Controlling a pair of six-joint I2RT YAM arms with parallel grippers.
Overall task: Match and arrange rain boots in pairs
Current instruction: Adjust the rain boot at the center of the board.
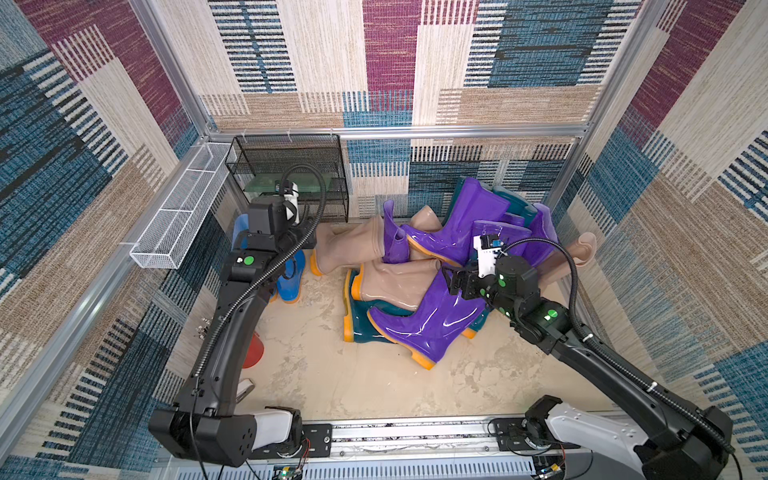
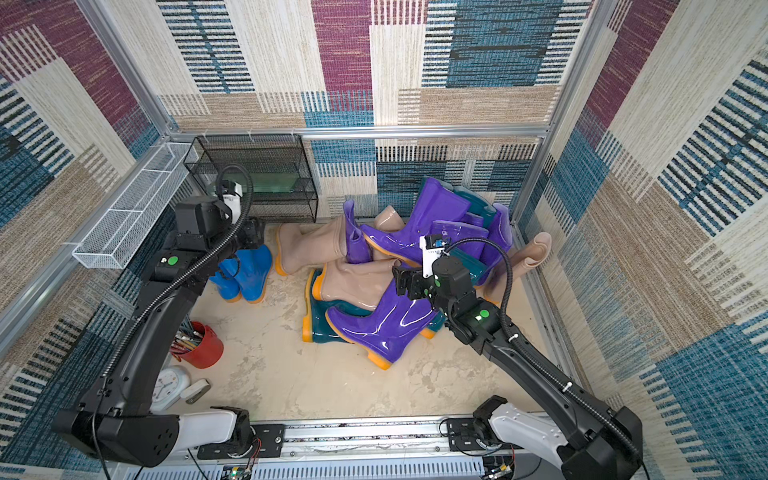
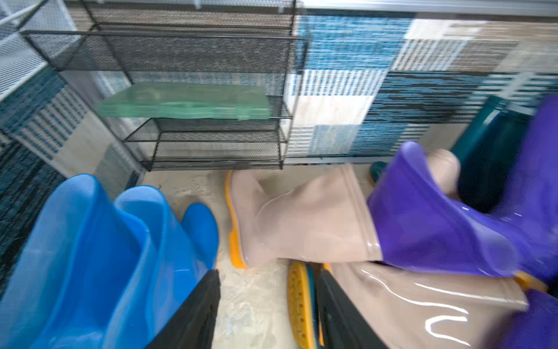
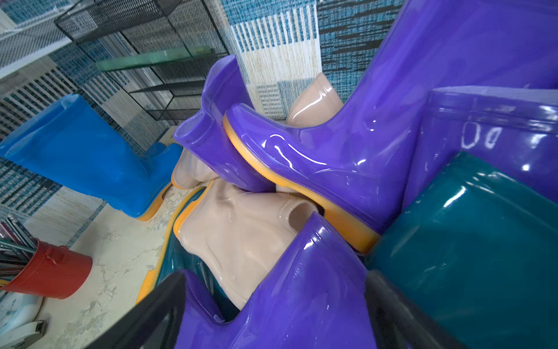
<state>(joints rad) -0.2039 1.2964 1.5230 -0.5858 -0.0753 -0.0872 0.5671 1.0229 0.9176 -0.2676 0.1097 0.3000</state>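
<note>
We find rain boots [image 1: 399, 282] heaped on a mottled beige counter [image 1: 332, 374], walled in patchwork carpet [image 1: 390, 54]. Our left tool [image 3: 268, 272] gapes empty. The right tool [image 4: 276, 273] straddles a purple boot [image 4: 302, 302], spread wide.

Boot pair [image 2: 243, 274] left of boot heap [image 2: 395, 291]

The left wrist view is motion-blurred; both top views hide the fingers of the left gripper [image 3: 270, 272] beneath its own wrist; in a top view the left arm [image 1: 228, 345] covers most of the red cup [image 1: 255, 352]
</note>
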